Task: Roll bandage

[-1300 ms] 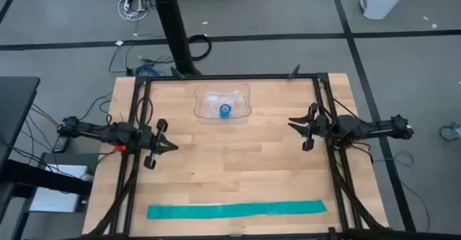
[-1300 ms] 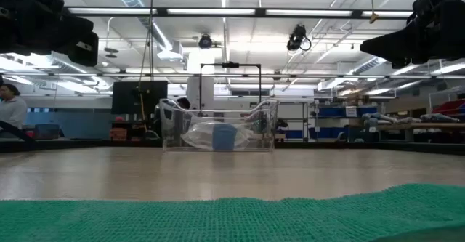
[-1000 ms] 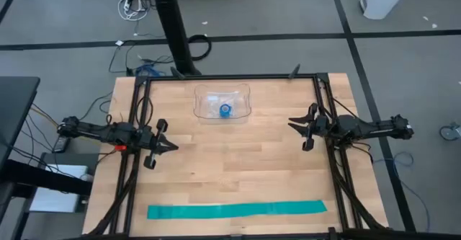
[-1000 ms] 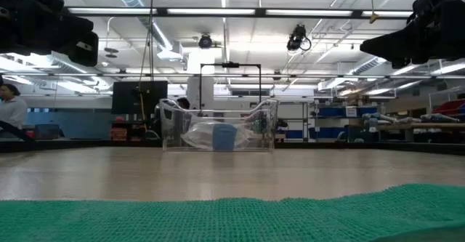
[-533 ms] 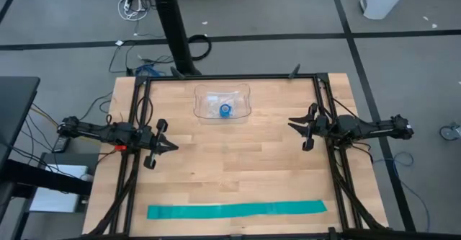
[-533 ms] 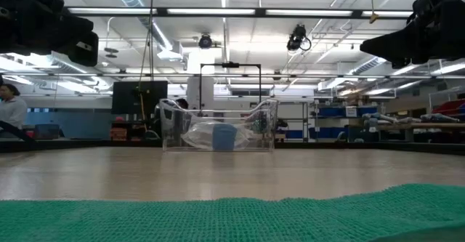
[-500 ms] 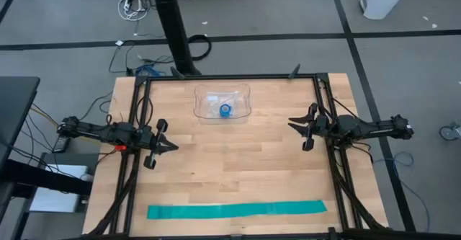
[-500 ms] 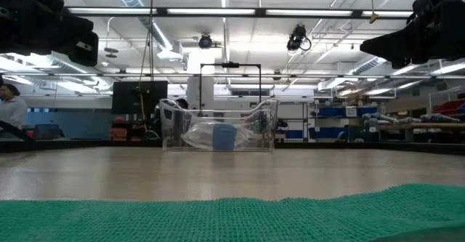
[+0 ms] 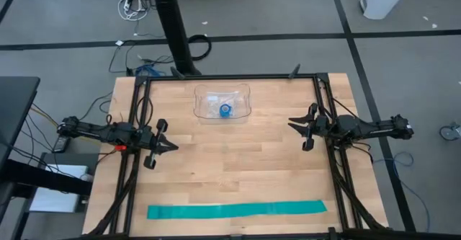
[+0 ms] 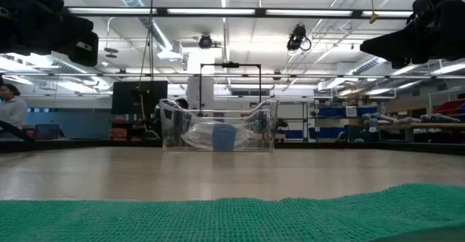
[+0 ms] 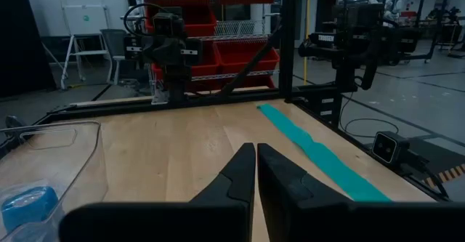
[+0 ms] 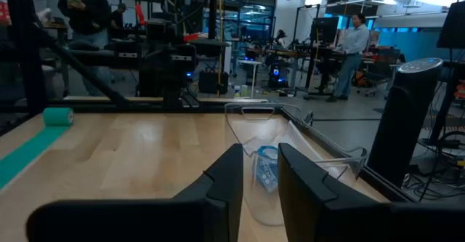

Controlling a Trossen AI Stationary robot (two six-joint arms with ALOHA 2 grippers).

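**One bandage, two waiting hands**

On the left side of the wooden counter (image 9: 238,175) the left hand (image 9: 170,145) hangs above the wood, and its two fingers (image 11: 240,173) are pressed together with nothing between them. It is well apart from every object.

In the middle, at the far edge, stands one clear plastic tray (image 9: 245,109). Inside it lies one small bright-blue roll (image 9: 225,109); the low view shows the same tray (image 10: 265,126) with this roll (image 10: 224,136) in it.

Along the near edge lies one teal-green bandage (image 9: 236,210), a long narrow strip that is flat on the counter except for a small roll at its left end, and reaches from the left part to the right part. Neither hand touches it.

On the right side the right hand (image 9: 294,122) hangs above the wood, near the tray but apart from it. Its two fingers (image 12: 227,176) stand a little apart, with a narrow gap, and they hold nothing.

Beyond the counter, the right wrist view shows two persons standing in the room.
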